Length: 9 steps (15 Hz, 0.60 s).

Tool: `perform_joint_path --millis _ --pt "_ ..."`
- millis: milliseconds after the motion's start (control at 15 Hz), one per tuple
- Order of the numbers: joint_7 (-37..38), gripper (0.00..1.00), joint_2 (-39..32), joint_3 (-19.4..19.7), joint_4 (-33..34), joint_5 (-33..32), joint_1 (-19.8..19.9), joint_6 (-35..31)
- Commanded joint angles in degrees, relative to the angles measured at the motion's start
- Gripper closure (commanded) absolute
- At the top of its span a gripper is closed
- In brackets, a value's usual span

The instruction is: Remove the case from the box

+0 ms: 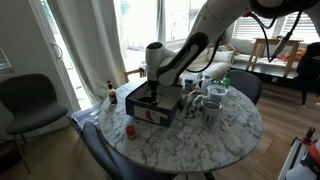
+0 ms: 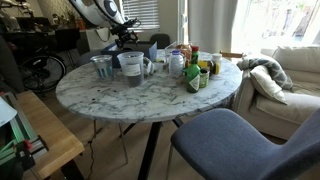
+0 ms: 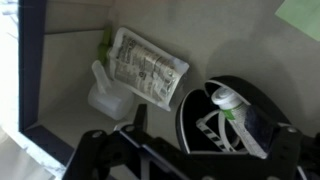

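Note:
The box [image 1: 150,112] is dark navy with a white patch on its side and stands on the round marble table in an exterior view. My gripper [image 1: 153,94] reaches down into it. In the wrist view the box's dark wall [image 3: 30,70] and grey-tan floor show. The black oblong case [image 3: 200,118] lies on that floor, with a white and green tube and a white looped piece showing in it. My gripper [image 3: 200,150] is open, with the right finger over the case; the left finger stands clear of it.
A white printed packet [image 3: 148,65] and a white plastic piece [image 3: 105,95] lie in the box beside the case. On the table stand a small red round object [image 1: 130,129], a sauce bottle [image 1: 111,95], clear plastic tubs [image 1: 210,102] and several bottles [image 2: 195,70]. Chairs ring the table.

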State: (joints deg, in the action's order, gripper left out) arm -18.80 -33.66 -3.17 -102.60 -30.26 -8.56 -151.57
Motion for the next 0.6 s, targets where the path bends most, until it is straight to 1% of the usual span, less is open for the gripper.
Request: perform_joint_path --millis 0,67,133,200,267,333,400,467,533 --pt "-5.09 0.00 -5.15 -3.16 4.68 5.42 1.58 0.85" --pt "-5.52 0.00 -6.14 -3.50 5.82 6.43 1.46 1.29" --pt "-5.34 0.04 -7.36 -3.65 7.51 7.28 1.16 1.60" --pt "-5.44 0.18 -8.27 -3.94 9.14 8.16 1.14 1.96" --pt "-5.39 0.28 -9.05 -4.25 10.85 9.09 1.22 2.32" --pt "-5.40 0.30 -9.62 -4.43 12.13 9.76 1.27 2.53" --pt "-5.33 0.37 -10.16 -4.36 13.64 10.28 1.27 3.01" --pt "-5.14 0.47 -10.65 -4.16 14.93 10.60 1.14 3.46" --pt "-4.94 0.54 -10.99 -3.82 15.95 10.79 1.04 4.12"
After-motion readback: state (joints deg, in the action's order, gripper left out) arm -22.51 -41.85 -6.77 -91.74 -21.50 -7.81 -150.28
